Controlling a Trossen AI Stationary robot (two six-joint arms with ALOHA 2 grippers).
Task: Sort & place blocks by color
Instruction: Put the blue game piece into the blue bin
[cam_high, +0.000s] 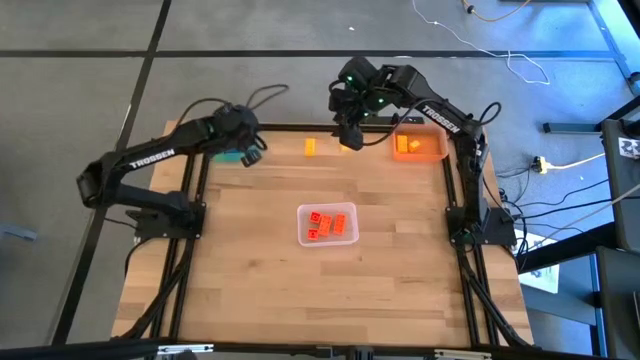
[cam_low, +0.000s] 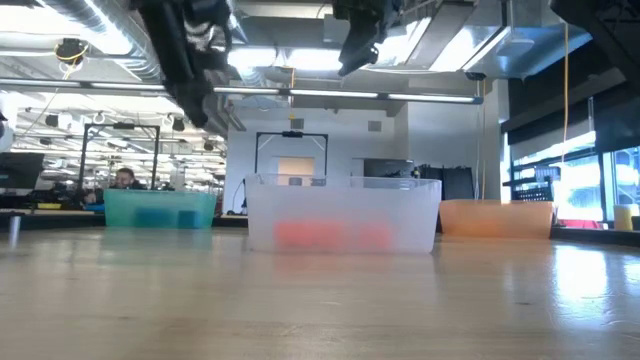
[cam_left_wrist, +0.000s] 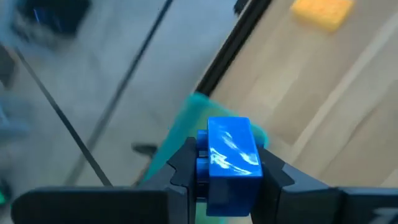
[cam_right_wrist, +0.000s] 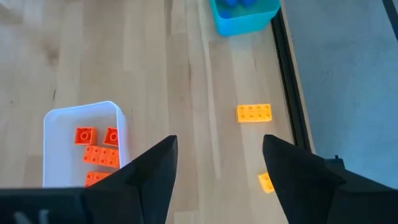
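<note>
Grey floor with dark seams surrounds your pale wooden bench (cam_high: 260, 270), which sits in a black frame, with white cables trailing on the floor beyond its far right corner. From bench height you look into a long workshop with ceiling light strips, windows on the right and a person seated far off on the left. Three bins stand on the wood: a clear bin (cam_high: 328, 224) near the middle holding red-orange blocks (cam_high: 327, 223), a teal bin (cam_low: 160, 209) at the far left edge with blue blocks (cam_right_wrist: 238, 3) in it, and an orange bin (cam_high: 419, 146) at the far right with two yellow pieces inside. Two yellow blocks lie loose along the far edge between the teal and orange bins, one (cam_right_wrist: 254, 112) flat on the wood and another (cam_right_wrist: 266, 182) just beside the frame. Your left gripper (cam_left_wrist: 229, 171) reaches from the left side out over the teal bin, raised above it, its fingers clamped on a blue block (cam_left_wrist: 231, 157) that shows its studs at one side. Your right gripper (cam_right_wrist: 219, 163) arches in from the right side and hangs above the far edge near the loose yellow blocks, pointing down, its fingers spread apart with nothing between them.
</note>
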